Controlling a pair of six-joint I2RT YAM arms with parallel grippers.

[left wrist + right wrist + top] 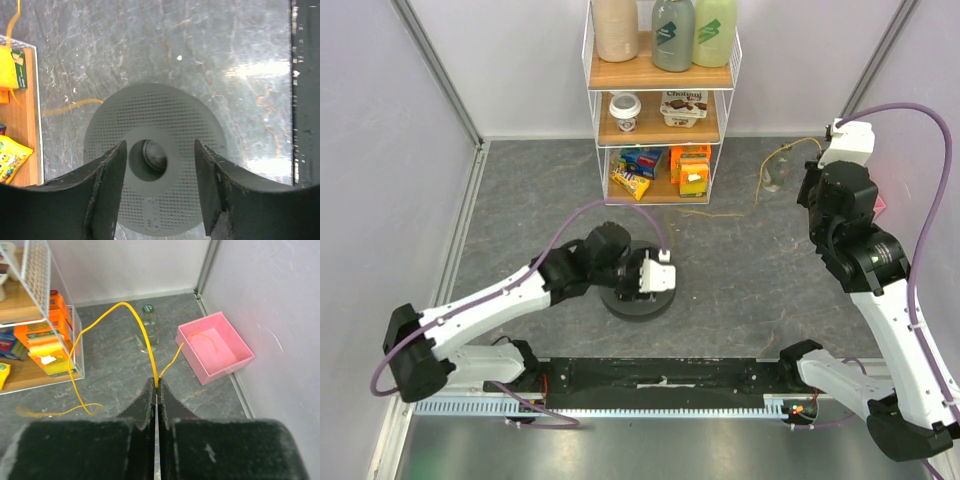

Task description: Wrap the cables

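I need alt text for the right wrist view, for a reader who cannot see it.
The right gripper, shut, pinches a thin yellow cable that arcs toward a wire shelf. Beyond stand a glass bottle and a pink box.

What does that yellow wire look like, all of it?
The yellow wire is very thin, bendy and smooth, like plastic-coated cord. The right gripper has its jaws shut on it, leaving a short tail sticking out. From there it arches up, drops beside the wire shelf, makes a small loop on the grey table and trails away. In the left wrist view it reaches the rim of the round spool.
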